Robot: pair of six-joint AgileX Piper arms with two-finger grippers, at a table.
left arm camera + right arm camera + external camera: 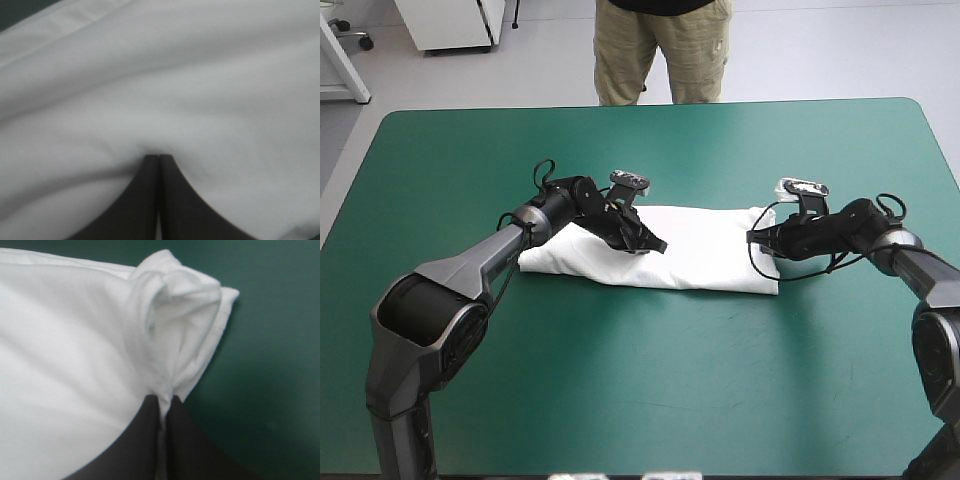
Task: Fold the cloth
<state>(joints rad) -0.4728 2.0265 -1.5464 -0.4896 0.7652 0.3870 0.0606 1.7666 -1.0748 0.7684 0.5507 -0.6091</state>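
The white T-shirt point(705, 255) lies folded into a long band across the middle of the table. My left gripper point(655, 243) rests on the band's left half. In the left wrist view its black fingers meet at a point point(159, 159), and the T-shirt point(200, 90) puckers at the tip. My right gripper point(757, 240) is at the band's right end. In the right wrist view it point(165, 402) is shut on the middle of the right edge of the T-shirt point(65, 340), with a fold of fabric rising between the fingers.
The teal-green cover point(640, 390) stretches around the T-shirt on every side, widest toward the near edge. In the right wrist view the cover point(275, 365) shows just beyond the pinched edge.
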